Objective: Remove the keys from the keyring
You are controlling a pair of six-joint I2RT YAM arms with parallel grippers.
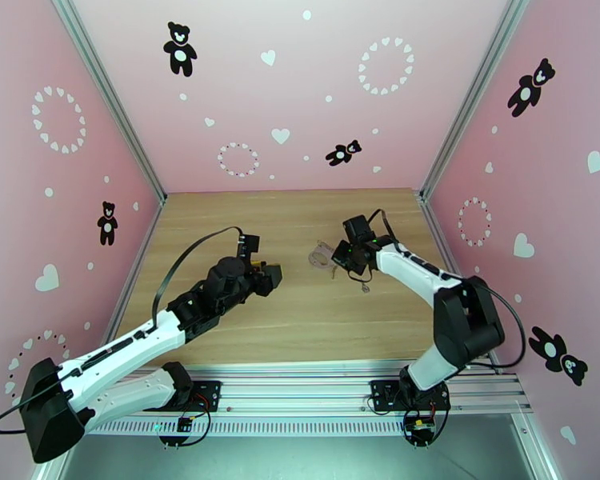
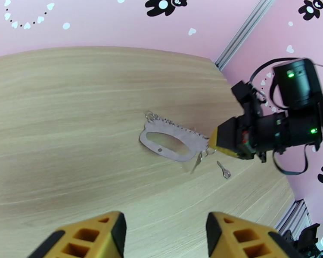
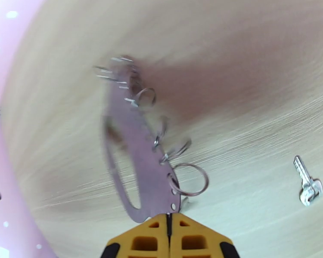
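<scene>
The keyring (image 2: 147, 140) is a flat mauve oval plate with an oval cutout and several small wire rings (image 3: 188, 179) along one edge. It lies mid-table in the top view (image 1: 322, 256). My right gripper (image 3: 169, 221) is shut on the plate's near end, also visible from the left wrist (image 2: 213, 142) and from above (image 1: 338, 255). One small silver key (image 2: 198, 160) hangs from a ring beside those fingers. A second key (image 3: 308, 186) lies loose on the wood (image 2: 224, 170) (image 1: 365, 286). My left gripper (image 2: 163, 222) is open, a short way left of the keyring (image 1: 272, 275).
The wooden table (image 1: 300, 330) is boxed in by pink walls (image 1: 84, 194) at the left, back and right, with aluminium corner posts (image 1: 448, 138). An aluminium rail (image 1: 300, 378) with both arm bases runs along the near edge.
</scene>
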